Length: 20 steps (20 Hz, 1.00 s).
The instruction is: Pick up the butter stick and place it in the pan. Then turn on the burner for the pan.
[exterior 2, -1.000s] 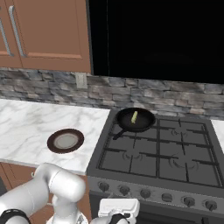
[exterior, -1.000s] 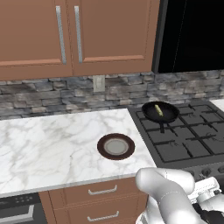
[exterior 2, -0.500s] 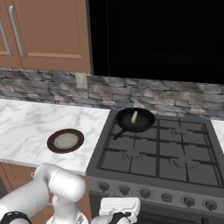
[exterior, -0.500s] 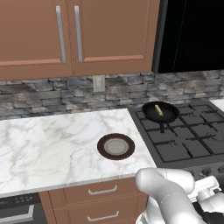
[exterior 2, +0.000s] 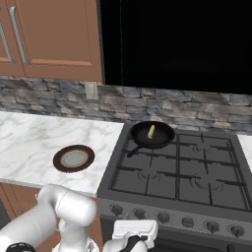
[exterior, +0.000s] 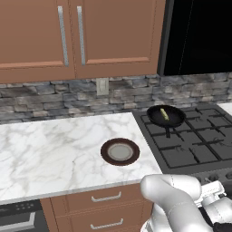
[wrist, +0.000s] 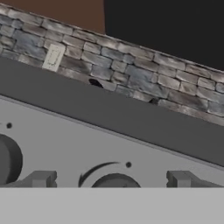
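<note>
Left base view. The pan [exterior: 166, 116] sits on the stove's [exterior: 199, 145] back-left burner [exterior: 168, 123], handle pointing toward the front. The butter [exterior: 164, 114] lies inside the pan, near its middle. So the first half of the job looks done; the knob is what remains. Left of the stove, a plate [exterior: 120, 151] rests on the counter [exterior: 50, 154], nothing in it.

Right base view. Same layout from the other side: butter [exterior 2: 151, 131] in the pan [exterior 2: 152, 135], plate [exterior 2: 74, 158] bare on the counter left of the stove. A row of knobs [exterior 2: 174, 219] runs along the stove's front panel. My hand [exterior 2: 135, 231] hangs low, just in front of that panel, toward its left end.

Hand view. I am close up to the stove front. One knob [wrist: 114, 180] sits dead ahead between my two fingertips [wrist: 40, 178], another knob [wrist: 8, 159] off to the left of it. My jaws stand wide apart, holding nothing.

Risks, as I judge them. The knobs look alike, and I cannot tell from here which one feeds the pan's burner; turning the wrong one would light a bare grate. With the jaws this wide I could also close off-centre and slip round the knob rather than turn it. Pushing in too hard could jam my fingertips against the panel.
</note>
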Available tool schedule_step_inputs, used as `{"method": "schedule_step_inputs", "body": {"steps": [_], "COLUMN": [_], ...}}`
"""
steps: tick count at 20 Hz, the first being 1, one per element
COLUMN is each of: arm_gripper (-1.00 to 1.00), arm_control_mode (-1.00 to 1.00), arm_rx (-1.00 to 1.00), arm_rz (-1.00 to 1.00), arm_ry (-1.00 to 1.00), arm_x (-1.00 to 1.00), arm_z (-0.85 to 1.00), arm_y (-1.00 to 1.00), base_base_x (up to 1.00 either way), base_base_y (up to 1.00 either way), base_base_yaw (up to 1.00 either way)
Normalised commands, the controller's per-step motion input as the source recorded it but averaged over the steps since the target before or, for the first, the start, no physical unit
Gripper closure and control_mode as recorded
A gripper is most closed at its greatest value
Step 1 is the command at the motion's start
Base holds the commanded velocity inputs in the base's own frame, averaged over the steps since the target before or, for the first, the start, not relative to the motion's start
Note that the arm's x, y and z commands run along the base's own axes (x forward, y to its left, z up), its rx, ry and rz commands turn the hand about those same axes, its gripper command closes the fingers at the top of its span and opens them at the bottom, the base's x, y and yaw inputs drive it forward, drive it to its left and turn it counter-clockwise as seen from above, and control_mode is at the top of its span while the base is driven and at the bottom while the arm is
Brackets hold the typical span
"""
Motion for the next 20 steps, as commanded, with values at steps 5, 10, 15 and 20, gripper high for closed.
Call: {"method": "schedule_step_inputs", "body": {"steps": [5,10,15,20], "arm_gripper": [-1.00,-1.00,-1.00,-1.00], "arm_control_mode": [-1.00,-1.00,-1.00,-1.00], "arm_rx": [0.00,0.00,0.00,0.00], "arm_rz": [0.00,0.00,0.00,0.00], "arm_ry": [0.00,0.00,0.00,0.00], "arm_x": [0.17,0.09,0.03,0.08], "arm_z": [-0.12,-0.17,-0.22,-0.07], "arm_y": [-0.01,-0.09,-0.12,-0.01], "base_base_x": [0.00,0.00,0.00,0.00], "base_base_y": [0.00,0.00,0.00,0.00], "base_base_yaw": [0.00,0.00,0.00,0.00]}}
